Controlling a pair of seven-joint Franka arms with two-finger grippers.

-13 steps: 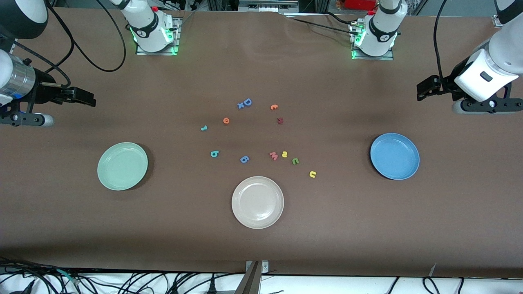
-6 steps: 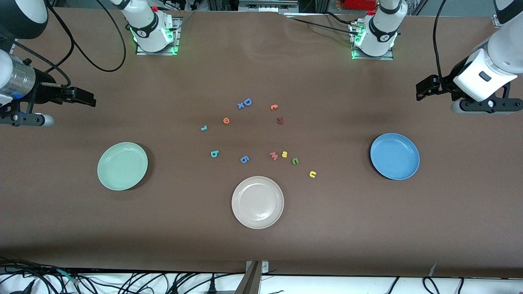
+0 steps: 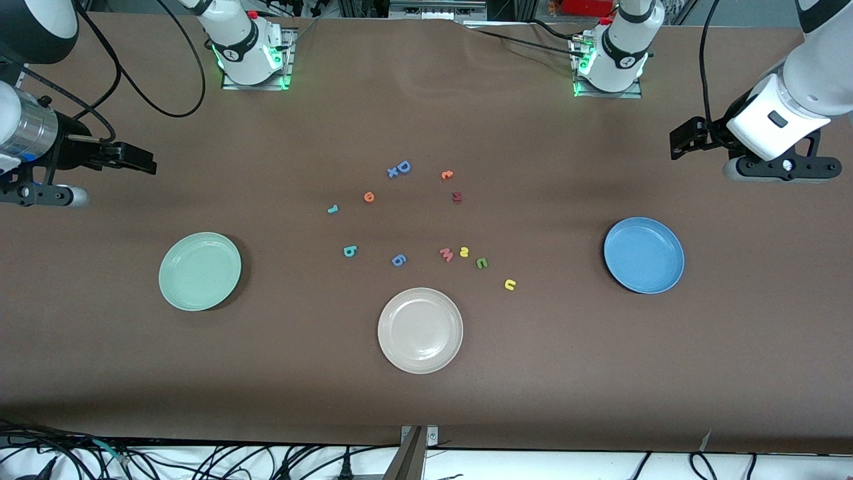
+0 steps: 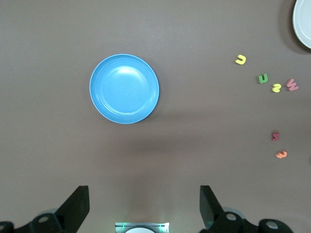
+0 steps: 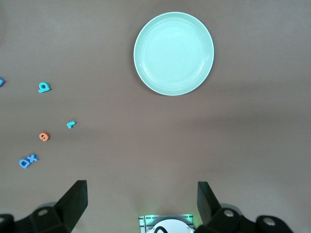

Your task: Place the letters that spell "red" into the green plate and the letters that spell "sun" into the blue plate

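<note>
Front view: your left gripper (image 3: 678, 139) hovers high, jaws apart and empty; right gripper (image 3: 143, 161) waits open, all letters unsorted.

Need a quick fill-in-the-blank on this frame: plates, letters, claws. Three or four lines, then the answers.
1. The green plate holds ____ letters.
2. The yellow "u" lies nearest the ____ plate among the "sun" letters.
3. The left claw and right claw both stand ____.
4. The plate nearest the front camera is ____.

Missing words: no; blue; open; cream-white
</note>
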